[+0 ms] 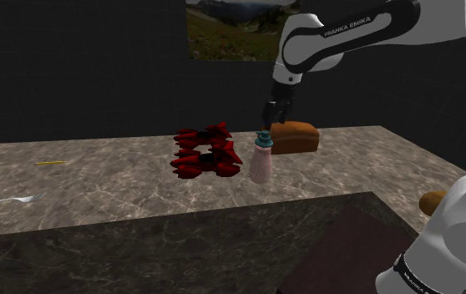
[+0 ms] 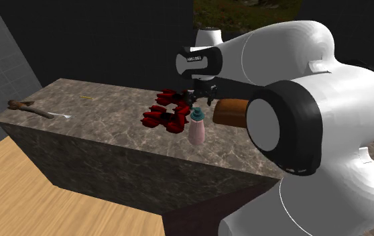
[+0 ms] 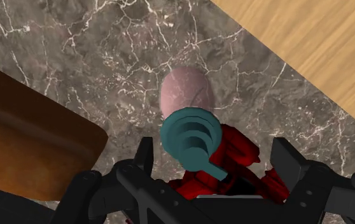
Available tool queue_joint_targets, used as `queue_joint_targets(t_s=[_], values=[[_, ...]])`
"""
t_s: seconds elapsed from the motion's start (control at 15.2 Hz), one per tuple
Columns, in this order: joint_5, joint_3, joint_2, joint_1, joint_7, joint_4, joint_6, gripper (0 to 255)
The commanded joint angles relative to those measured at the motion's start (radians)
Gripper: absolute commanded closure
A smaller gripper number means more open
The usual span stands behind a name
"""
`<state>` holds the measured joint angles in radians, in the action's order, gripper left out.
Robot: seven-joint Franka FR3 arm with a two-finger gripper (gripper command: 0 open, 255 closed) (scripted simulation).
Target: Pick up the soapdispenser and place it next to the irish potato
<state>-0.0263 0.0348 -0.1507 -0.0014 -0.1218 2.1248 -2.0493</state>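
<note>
you've got the gripper w/ its fingers spread apart, clasping nothing, hanging just above the soap dispenser. the dispenser stands upright on the marble counter, w/ a pink body and a teal pump on top. in the wrist view the pump sits btwn the two fingers, nearer one of them, not clasped. a red spiky cluster is just beside the dispenser on the shoulder view's left. a brown bread loaf is just behind it, to the right. a rounded tan lump, prob the potato, sits at the counter's right end in the shoulder view, partly hidden by the arm and well apart from the dispenser. a fork lies far left on the counter.
</note>
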Motion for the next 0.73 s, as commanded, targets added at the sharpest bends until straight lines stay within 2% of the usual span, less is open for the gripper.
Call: queue_joint_targets(t_s=[0.0, 0.13, 0.66], values=[[-0.007, 0.000, 0.078, 0.001, 0.003, -0.053, -0.034, 0], [-0.013, 0.001, 0.139, 0.000, 0.004, -0.102, -0.053, 0], [-0.017, -0.001, 0.183, 0.002, 0.001, -0.050, -0.148, 0]])
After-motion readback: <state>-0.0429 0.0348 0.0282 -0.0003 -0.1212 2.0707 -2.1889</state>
